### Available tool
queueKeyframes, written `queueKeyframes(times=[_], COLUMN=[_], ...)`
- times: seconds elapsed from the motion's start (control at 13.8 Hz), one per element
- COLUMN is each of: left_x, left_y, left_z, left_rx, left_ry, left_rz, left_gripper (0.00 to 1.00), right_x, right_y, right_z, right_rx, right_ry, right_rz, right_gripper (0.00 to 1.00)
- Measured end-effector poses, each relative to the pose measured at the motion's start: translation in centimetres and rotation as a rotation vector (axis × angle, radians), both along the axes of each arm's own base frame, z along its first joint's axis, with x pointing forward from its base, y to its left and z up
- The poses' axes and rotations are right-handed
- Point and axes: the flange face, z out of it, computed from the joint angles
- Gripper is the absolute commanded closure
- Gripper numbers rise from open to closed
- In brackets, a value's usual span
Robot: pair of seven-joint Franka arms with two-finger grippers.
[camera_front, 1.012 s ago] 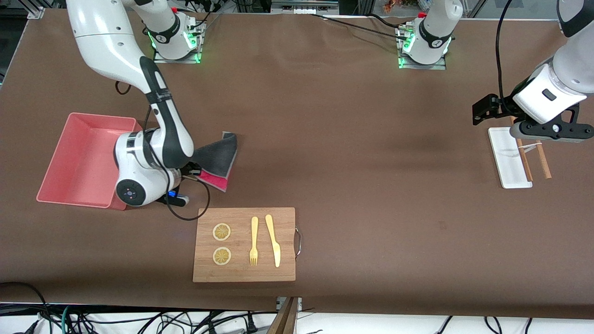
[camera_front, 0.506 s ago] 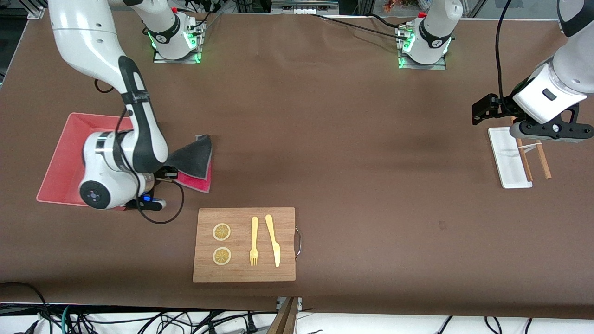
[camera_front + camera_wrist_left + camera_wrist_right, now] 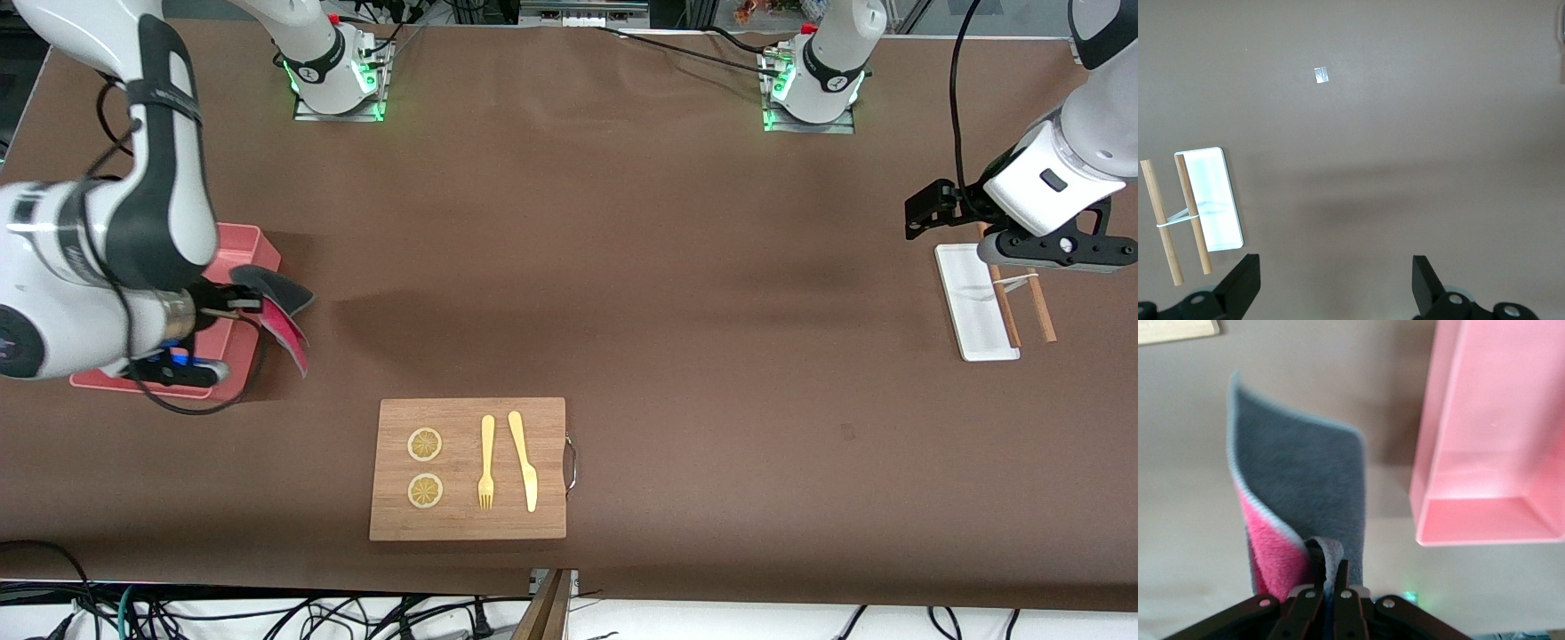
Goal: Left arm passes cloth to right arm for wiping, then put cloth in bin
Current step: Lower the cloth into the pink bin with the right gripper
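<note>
While right end effector [image 3: 233, 300] grips cloth [image 3: 277, 307] above bin [image 3: 253, 242] edge, left end effector [image 3: 1331, 283] wide over white tray [image 3: 969, 302]

The brown table [image 3: 676, 267] carries a board [image 3: 468, 516] at 6 o'clock. The bin [image 3: 244, 242] sits at 9, a white tray [image 3: 969, 307] with sticks [image 3: 1042, 316] at 3.

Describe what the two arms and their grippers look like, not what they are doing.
Both arms have glossy white shells with black joint sections and black cables looped alongside. Their round bases glow green on metal plates. The right arm's wrist carries a small blue light. The right gripper has slim black fingers; the left gripper has broad black fingers beside a grey camera housing.
</note>
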Motion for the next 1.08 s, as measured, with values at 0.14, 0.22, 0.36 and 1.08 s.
queueKeyframes(times=[0.14,0.22,0.36,1.08], left_x=[0.0,0.0,0.0,0.0], left_y=[0.0,0.0,0.0,0.0], left_z=[0.0,0.0,0.0,0.0], left_rx=[0.0,0.0,0.0,0.0], left_ry=[0.0,0.0,0.0,-0.001], left_rz=[0.0,0.0,0.0,0.0], left_gripper=[0.0,0.0,0.0,0.0], right_x=[-0.4,-0.5,-0.8,-1.6], right_y=[-3.2,-5.1,-8.8,-20.5], right_z=[1.5,1.9,2.8,-5.4], right_rx=[-0.01,-0.022,-0.038,-0.027], right_ry=[0.017,0.021,0.029,0.085], right_rz=[0.033,0.065,0.135,0.178], right_gripper=[1.0,1.0,1.0,1.0])
